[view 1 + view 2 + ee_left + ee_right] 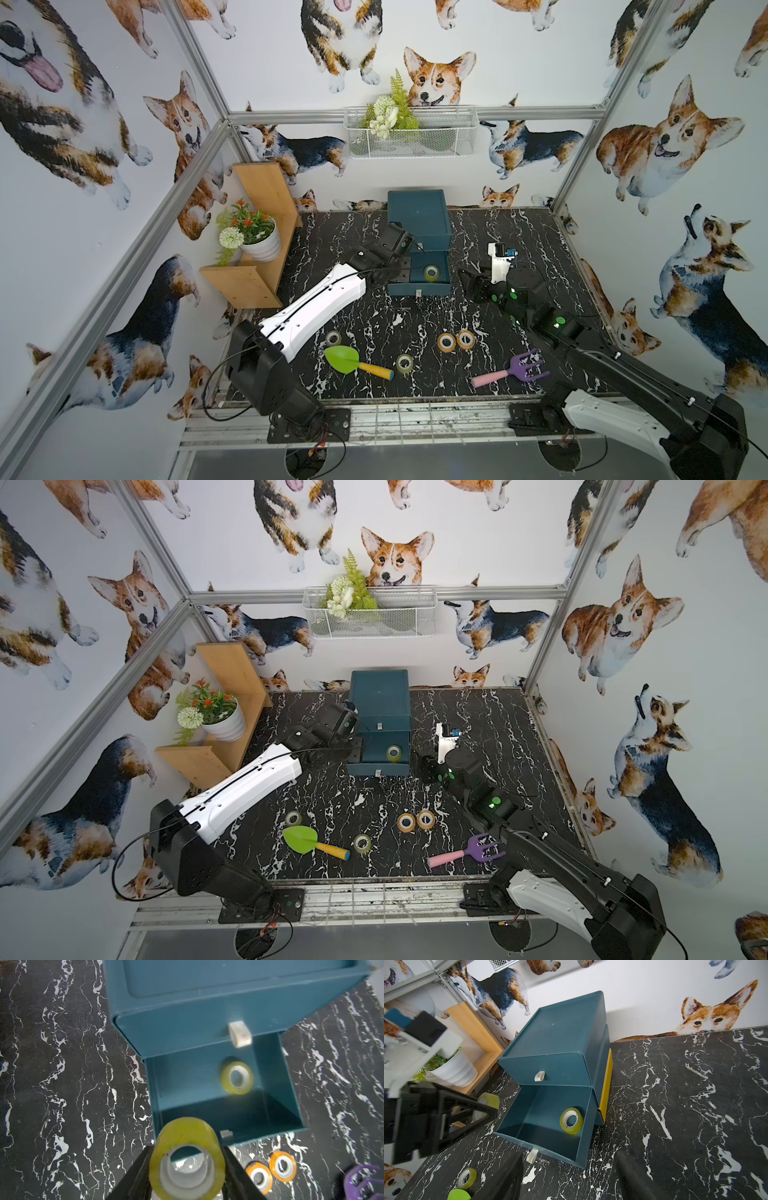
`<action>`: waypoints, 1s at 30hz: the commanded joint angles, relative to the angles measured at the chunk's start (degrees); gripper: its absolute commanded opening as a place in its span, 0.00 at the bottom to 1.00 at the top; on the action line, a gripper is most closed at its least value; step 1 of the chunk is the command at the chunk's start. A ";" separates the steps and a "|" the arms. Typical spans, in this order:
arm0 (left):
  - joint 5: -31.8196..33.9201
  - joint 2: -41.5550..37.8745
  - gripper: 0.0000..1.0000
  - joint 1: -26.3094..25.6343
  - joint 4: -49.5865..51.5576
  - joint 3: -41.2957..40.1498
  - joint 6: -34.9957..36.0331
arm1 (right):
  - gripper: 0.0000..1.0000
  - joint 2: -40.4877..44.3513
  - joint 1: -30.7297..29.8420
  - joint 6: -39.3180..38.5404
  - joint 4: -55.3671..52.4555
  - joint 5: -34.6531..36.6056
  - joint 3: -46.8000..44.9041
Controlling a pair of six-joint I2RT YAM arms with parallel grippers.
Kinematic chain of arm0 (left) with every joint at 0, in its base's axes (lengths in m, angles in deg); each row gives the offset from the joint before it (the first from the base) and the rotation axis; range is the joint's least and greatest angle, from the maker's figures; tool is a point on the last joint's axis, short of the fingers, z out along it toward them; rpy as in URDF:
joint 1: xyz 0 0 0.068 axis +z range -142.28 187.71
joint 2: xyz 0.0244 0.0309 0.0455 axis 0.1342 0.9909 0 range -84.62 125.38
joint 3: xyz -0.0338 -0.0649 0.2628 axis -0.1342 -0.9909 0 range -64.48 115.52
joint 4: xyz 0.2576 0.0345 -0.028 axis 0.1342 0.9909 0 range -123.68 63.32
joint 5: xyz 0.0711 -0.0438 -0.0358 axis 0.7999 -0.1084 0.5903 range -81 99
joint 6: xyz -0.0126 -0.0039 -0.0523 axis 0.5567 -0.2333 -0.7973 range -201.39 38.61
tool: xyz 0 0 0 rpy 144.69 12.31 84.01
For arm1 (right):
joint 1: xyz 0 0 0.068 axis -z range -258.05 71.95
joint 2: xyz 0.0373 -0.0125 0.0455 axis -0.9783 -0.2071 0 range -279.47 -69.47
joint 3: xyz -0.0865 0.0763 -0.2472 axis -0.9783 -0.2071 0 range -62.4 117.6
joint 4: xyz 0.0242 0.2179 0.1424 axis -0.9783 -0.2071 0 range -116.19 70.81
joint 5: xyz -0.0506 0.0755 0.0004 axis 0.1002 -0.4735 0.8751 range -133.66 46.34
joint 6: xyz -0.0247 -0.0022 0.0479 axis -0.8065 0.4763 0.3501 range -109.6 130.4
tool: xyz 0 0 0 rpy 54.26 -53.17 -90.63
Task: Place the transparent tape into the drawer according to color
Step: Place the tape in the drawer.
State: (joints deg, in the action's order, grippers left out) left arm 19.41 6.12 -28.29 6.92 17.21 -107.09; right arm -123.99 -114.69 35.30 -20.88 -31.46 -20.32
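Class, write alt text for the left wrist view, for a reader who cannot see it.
The left claw grips a yellow-green tape roll near the open drawer of a teal cabinet, where a second yellow-green roll lies. On the black marbled table sit two orange rolls, side by side.

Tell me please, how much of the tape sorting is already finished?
Done: one yellow-green see-through tape roll lies in the open dark-teal plastic drawer. In hand: the left gripper grips a second yellow-green roll close to that drawer. Left: two orange tape rolls and two pale see-through rolls on the black marble-pattern table.
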 commanded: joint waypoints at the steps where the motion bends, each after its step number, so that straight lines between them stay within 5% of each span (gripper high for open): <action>1: -1.14 2.44 0.44 0.92 -2.10 0.96 2.12 | 0.75 0.53 0.08 0.06 1.25 1.18 0.65; 22: -1.78 9.71 0.46 1.06 -0.19 3.81 3.61 | 0.75 -0.06 0.17 0.16 1.73 0.60 0.89; 30: -2.28 10.59 0.59 1.04 -0.27 4.44 3.61 | 0.75 0.12 0.17 0.08 1.61 0.68 0.98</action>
State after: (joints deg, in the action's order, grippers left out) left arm 17.34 16.54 -27.29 6.35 21.04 -103.79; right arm -124.05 -114.65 35.32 -20.88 -31.50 -19.88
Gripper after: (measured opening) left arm 0.556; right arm 0.751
